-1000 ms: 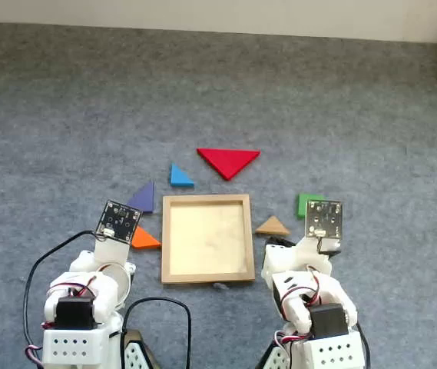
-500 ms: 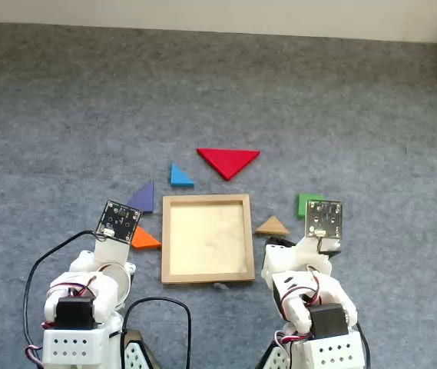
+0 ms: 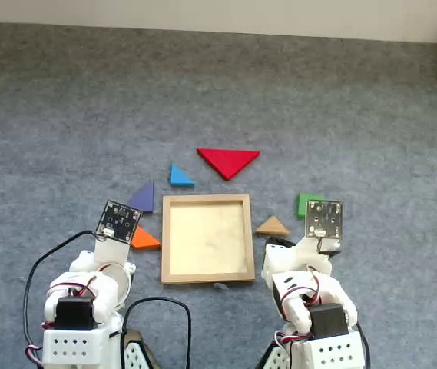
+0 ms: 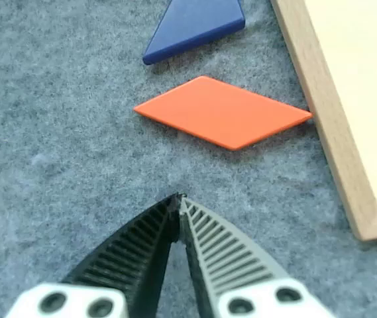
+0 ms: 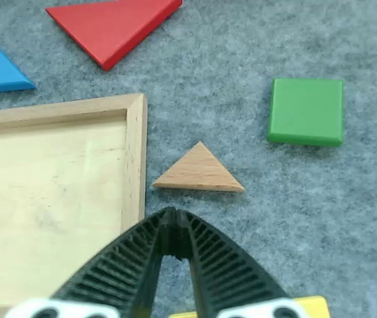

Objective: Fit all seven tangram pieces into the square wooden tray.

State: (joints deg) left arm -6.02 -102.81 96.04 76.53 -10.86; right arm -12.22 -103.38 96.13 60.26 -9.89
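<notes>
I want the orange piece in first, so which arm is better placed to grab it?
Left. The orange parallelogram lies just ahead of the left gripper, beside the tray rim on that side. The right gripper sits across the tray, by the tan triangle.

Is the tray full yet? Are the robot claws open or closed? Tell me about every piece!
Square wooden tray, empty.
Big red triangle, outside tray.
Small light-blue triangle, outside tray.
Navy triangle, outside tray.
Orange parallelogram, outside tray.
Tan wooden triangle, outside tray.
Green square, outside tray.
Left gripper, shut, empty.
Right gripper, shut, empty.
</notes>
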